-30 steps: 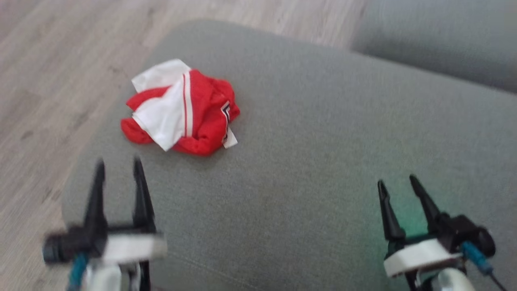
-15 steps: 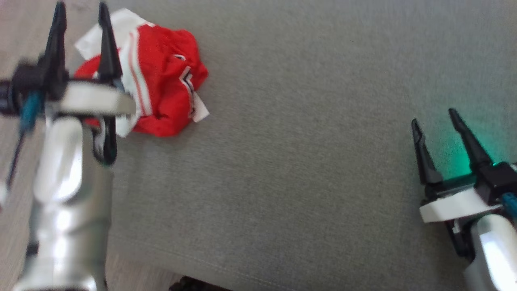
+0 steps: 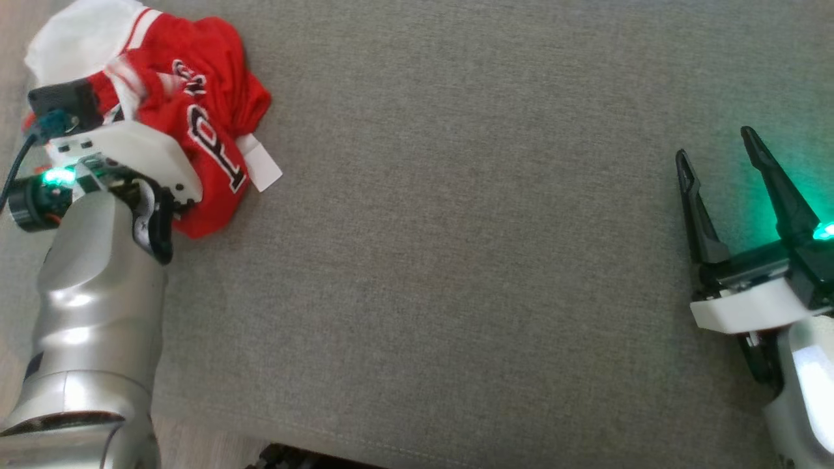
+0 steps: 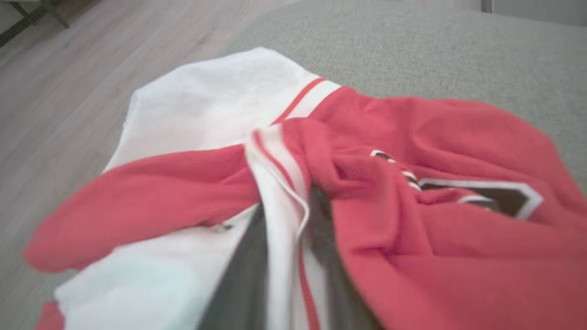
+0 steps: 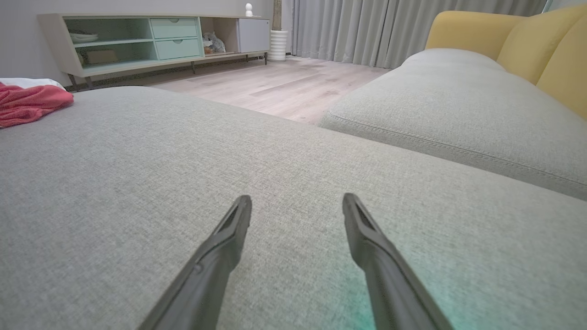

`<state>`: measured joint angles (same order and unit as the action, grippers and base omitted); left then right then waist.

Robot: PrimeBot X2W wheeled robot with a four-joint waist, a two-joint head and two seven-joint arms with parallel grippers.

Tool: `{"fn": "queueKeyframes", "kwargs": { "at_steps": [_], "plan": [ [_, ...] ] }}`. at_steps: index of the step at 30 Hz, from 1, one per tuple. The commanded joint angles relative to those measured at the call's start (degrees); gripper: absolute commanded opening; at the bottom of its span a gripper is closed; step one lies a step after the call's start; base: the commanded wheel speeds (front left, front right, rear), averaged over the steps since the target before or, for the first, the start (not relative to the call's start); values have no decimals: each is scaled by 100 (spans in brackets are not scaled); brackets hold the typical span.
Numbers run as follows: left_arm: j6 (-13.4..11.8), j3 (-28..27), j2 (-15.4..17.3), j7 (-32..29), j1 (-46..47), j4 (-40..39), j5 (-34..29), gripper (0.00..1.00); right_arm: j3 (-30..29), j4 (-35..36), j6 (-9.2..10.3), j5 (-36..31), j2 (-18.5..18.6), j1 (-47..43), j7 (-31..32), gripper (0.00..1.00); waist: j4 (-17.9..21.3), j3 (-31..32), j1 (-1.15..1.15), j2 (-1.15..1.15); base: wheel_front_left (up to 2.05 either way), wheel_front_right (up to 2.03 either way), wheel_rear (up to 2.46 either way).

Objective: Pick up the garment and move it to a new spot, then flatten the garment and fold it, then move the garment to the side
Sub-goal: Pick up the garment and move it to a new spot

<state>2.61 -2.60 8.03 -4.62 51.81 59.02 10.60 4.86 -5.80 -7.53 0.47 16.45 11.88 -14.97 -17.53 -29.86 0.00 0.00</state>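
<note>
The garment (image 3: 208,98) is a crumpled red and white jersey with dark lettering, lying at the far left corner of the grey cushion (image 3: 456,260). My left arm reaches over it, and its white wrist housing (image 3: 130,153) covers the fingers from above. In the left wrist view my left gripper (image 4: 286,201) is shut on a white, red-striped fold of the garment (image 4: 435,146), dark fingers on either side. My right gripper (image 3: 715,144) hovers open over bare cushion at the right, with nothing between its fingers (image 5: 297,198). The garment (image 5: 23,103) lies far to its left.
Wooden floor (image 4: 55,68) lies just past the cushion's left edge beside the garment. A second grey cushion (image 5: 458,91) with a yellow backrest (image 5: 527,41) lies beyond a gap. A low sideboard (image 5: 137,41) stands against the far wall.
The head camera has tilted down. My left gripper moved forward onto the garment and closed on a fold, and the cloth has shifted so its lettering shows. The right gripper stays open.
</note>
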Motion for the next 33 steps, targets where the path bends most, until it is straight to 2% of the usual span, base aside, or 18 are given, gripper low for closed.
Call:
{"fn": "queueKeyframes", "kwargs": {
  "at_steps": [1, 8, 13, 18, 22, 27, 33],
  "plan": [
    [27, -136, 332, 194, -48, 44, -2, 0, 122, -93, 4, -34, 44, -12, -3, 100, 41, 57, 0, 0, 0, 0, 0],
    [112, 51, 657, 1112, 129, -27, -186, 0, 210, -250, 4, -11, -274, 13, -3, 100, 376, 698, 0, 0, 0, 0, 0],
    [170, 284, 894, 1392, 313, -546, -396, 0, 197, -347, 4, 46, -650, -151, -3, 100, 804, 1426, 0, 0, 0, 0, 0],
    [313, 499, 907, 1228, 437, -1478, -399, 0, 157, -371, 4, 115, -1001, -467, -3, 100, 1348, 2137, 0, 0, 0, 0, 0],
    [404, 749, 835, 914, 481, -2415, -337, 0, 127, -379, 4, 145, -1132, -712, -3, 100, 1790, 2464, 0, 0, 0, 0, 0],
    [449, 1096, 753, 505, 541, -3329, -280, 0, 170, -351, 4, 190, -1216, -760, -3, 100, 2404, 2568, 0, 0, 0, 0, 0],
    [464, 1422, 496, 295, 393, -3820, -135, 0, 353, -313, 4, 279, -1313, -636, -3, 100, 3114, 2429, 0, 0, 0, 0, 0]
  ]
}}
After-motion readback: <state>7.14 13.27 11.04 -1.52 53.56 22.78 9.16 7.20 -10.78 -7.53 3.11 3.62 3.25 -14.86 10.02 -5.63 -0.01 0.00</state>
